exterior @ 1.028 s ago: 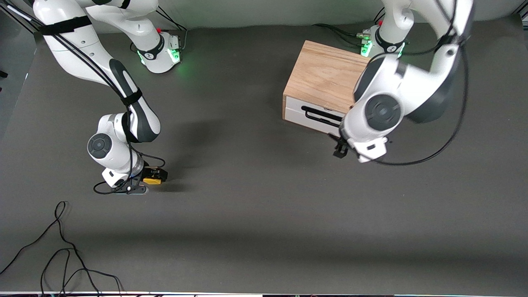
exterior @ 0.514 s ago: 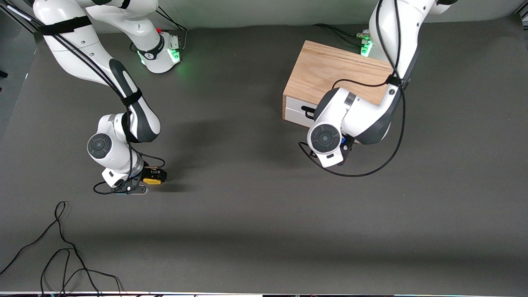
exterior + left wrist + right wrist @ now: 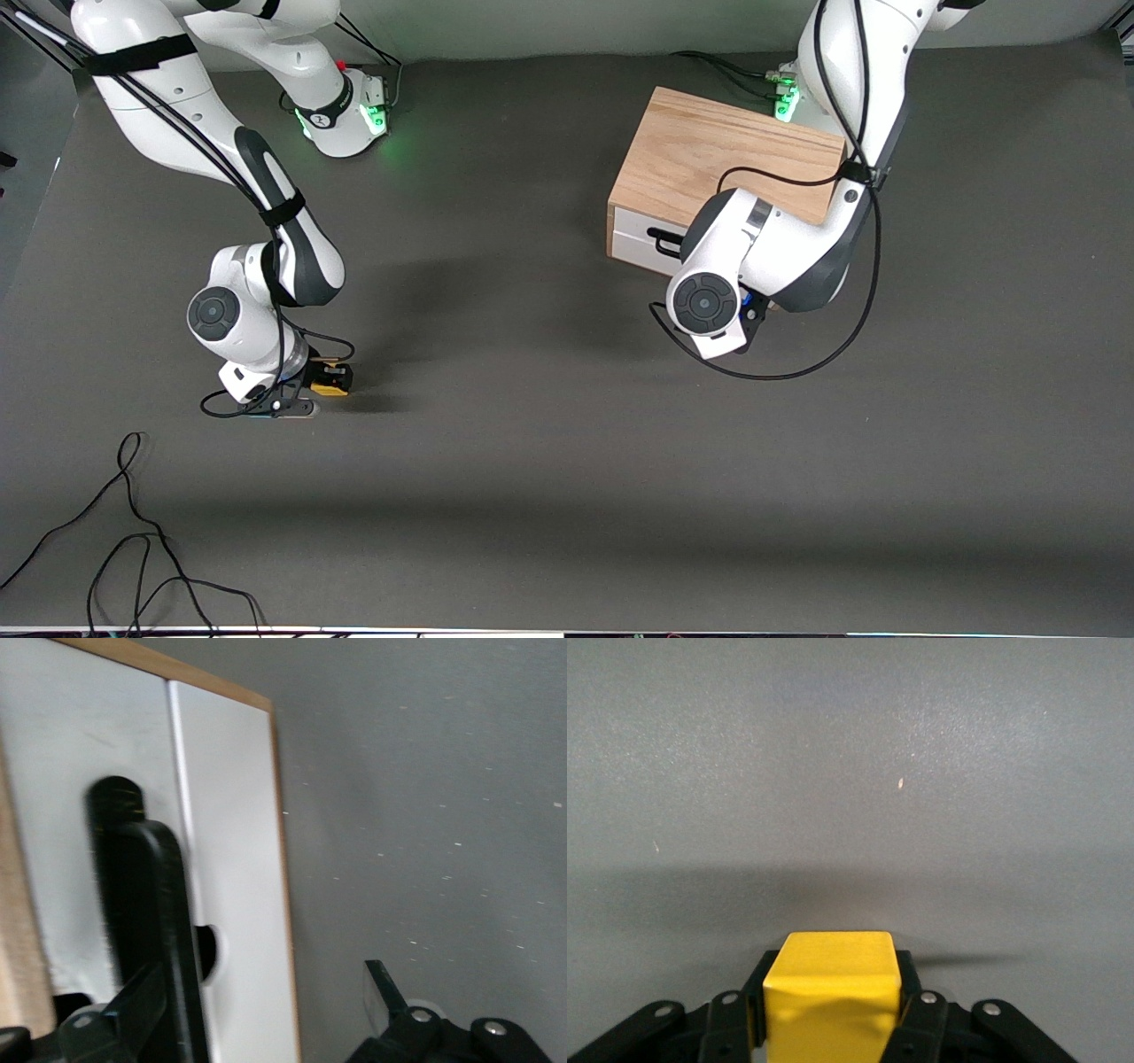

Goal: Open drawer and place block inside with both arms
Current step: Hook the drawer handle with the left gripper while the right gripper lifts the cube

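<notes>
The light-wood cabinet (image 3: 709,159) stands at the left arm's end of the table. Its drawer (image 3: 631,241) is shut, the white front flush, with the black bar handle (image 3: 664,237) partly hidden by the left arm. In the left wrist view my left gripper (image 3: 252,1010) is open right in front of the drawer front (image 3: 235,859), with the handle (image 3: 142,895) close by one finger. My right gripper (image 3: 326,381) is low at the table and shut on the yellow block (image 3: 328,388). The block (image 3: 831,997) sits squarely between the fingers (image 3: 917,1010).
A loose black cable (image 3: 133,532) lies on the table near the front camera at the right arm's end. The left arm's black cable (image 3: 780,372) hangs in a loop just in front of the cabinet. The dark mat (image 3: 532,399) stretches between the two grippers.
The left arm has swung in and down, bringing its gripper to the drawer front. The right gripper's fingers have closed in on the yellow block; that arm has stayed in place.
</notes>
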You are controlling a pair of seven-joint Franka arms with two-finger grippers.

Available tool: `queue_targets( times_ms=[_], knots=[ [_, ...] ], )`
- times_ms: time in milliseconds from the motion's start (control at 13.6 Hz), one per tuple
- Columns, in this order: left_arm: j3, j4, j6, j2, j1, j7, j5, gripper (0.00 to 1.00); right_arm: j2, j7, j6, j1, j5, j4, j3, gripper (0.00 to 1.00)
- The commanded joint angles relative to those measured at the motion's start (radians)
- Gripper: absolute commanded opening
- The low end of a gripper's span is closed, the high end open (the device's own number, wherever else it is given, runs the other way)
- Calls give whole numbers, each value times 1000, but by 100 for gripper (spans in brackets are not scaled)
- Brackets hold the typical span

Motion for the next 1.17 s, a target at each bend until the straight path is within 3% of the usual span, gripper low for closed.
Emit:
queue_targets(
  times_ms=[0,440,734,881,1101],
  knots=[
    [3,-11,-22,-12,-2,-4,8,100,-52,7,-61,4,16,19,-3,31],
    [4,-13,27,22,-2,-4,8,100,-245,4,-516,4,16,180,-7,31],
    [6,-10,94,45,-5,-3,10,100,-342,-2,-854,5,8,370,-29,31],
    [7,-3,125,49,-5,-3,20,100,-371,-4,-967,7,4,445,-52,31],
    [9,10,209,49,-3,-3,24,100,-439,-1,-1041,7,2,465,-56,31]
  ],
)
